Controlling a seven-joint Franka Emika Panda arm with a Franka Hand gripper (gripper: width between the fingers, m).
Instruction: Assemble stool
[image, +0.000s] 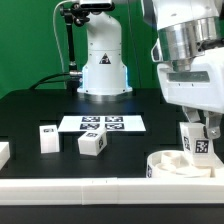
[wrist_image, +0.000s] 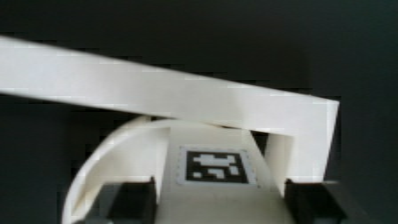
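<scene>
The arm (image: 190, 50) hangs down on the exterior view's right, and its jaws are clenched on one leg (image: 203, 143), a small white block held upright with its black-and-white tag facing out. That leg sits right over the seat (image: 172, 163), the short round white drum near the front of the dark counter (image: 40, 105) on the exterior view's right. Its lower end is down at about the level of the seat's rim, though I cannot tell whether the two are touching. From the wrist view the tagged block fills the gap between the two dark fingers (wrist_image: 125, 203), with the curved white rim of the seat showing to one side and a long white rail crossing beyond it. Two more legs stand loose on the counter, well apart from the seat: the far leg (image: 48, 138) toward the exterior view's left and the near leg (image: 92, 144) just beside it, tilted a little. Behind them lies the marker board (image: 102, 124), flat, in front of the robot's white base (image: 102, 65). A border rail (image: 80, 187) runs along the front edge.
</scene>
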